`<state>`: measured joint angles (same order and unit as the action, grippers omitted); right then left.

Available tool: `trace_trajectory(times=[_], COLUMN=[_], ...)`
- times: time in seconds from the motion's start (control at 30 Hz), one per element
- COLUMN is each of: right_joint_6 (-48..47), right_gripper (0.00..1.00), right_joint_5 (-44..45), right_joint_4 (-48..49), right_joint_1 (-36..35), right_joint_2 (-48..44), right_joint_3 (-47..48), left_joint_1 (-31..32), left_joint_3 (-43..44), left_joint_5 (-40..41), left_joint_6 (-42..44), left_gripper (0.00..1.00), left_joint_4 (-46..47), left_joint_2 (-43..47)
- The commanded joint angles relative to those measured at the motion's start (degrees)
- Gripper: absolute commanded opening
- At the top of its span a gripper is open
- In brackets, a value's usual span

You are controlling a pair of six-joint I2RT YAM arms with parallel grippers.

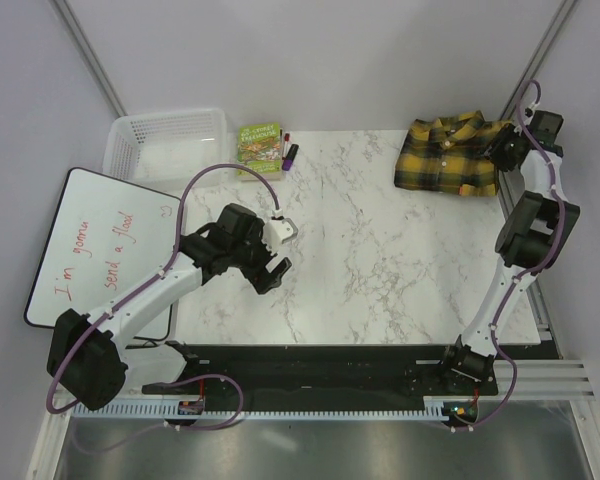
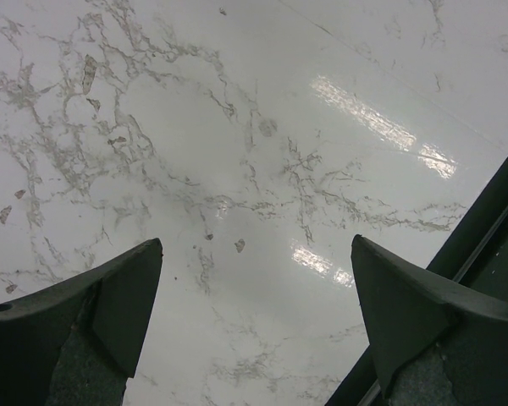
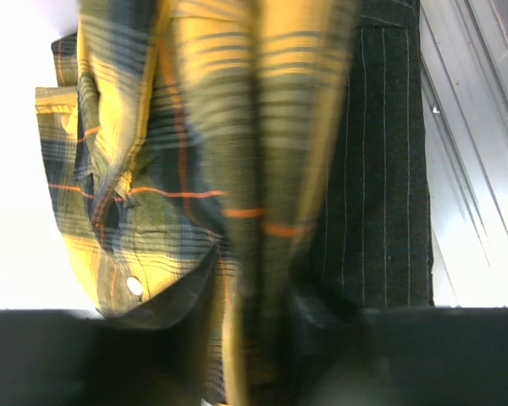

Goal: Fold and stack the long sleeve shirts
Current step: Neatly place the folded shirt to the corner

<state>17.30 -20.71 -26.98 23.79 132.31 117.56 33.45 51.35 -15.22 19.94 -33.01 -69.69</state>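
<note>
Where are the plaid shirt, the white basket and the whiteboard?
plaid shirt (image 1: 445, 158): top view, middle of the folded cloth.
white basket (image 1: 165, 116): top view, its far rim.
whiteboard (image 1: 88, 250): top view, bare middle of its face.

We are looking at a white marble-patterned table (image 1: 380, 270) that is carrying a few things. A folded yellow-and-black plaid shirt (image 1: 448, 156) is lying at its far right corner. In the right wrist view a dark pinstriped shirt (image 3: 381, 169) is showing against the plaid one's edge; we are not able to tell whether it is lying underneath. A green book (image 1: 260, 148) is resting at the far left edge, with markers (image 1: 289, 152) just beside it.
</note>
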Motion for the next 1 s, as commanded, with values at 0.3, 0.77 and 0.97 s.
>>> trace_trajectory(times=[0.3, 0.77, 0.97], right_joint_6=[-20.9, -25.2, -28.8], right_gripper=[0.89, 0.82, 0.82], right_joint_5=[13.2, -2.2, -9.2], right_joint_4=[0.9, -15.0, -17.7], right_joint_1=[0.2, 0.3, 0.2], right_joint_2=[-7.6, -11.3, -20.5], right_joint_3=[-0.6, -4.2, -15.3], left_joint_1=[-3.5, -10.9, -20.0], left_joint_3=[2.8, 4.8, 9.1], left_joint_5=[-8.1, -17.6, -24.1], left_joint_6=[-7.3, -12.7, -12.9], left_gripper=[0.99, 0.99, 0.99], left_joint_4=[-3.2, -2.5, -5.6], left_joint_2=[1.6, 1.1, -1.5])
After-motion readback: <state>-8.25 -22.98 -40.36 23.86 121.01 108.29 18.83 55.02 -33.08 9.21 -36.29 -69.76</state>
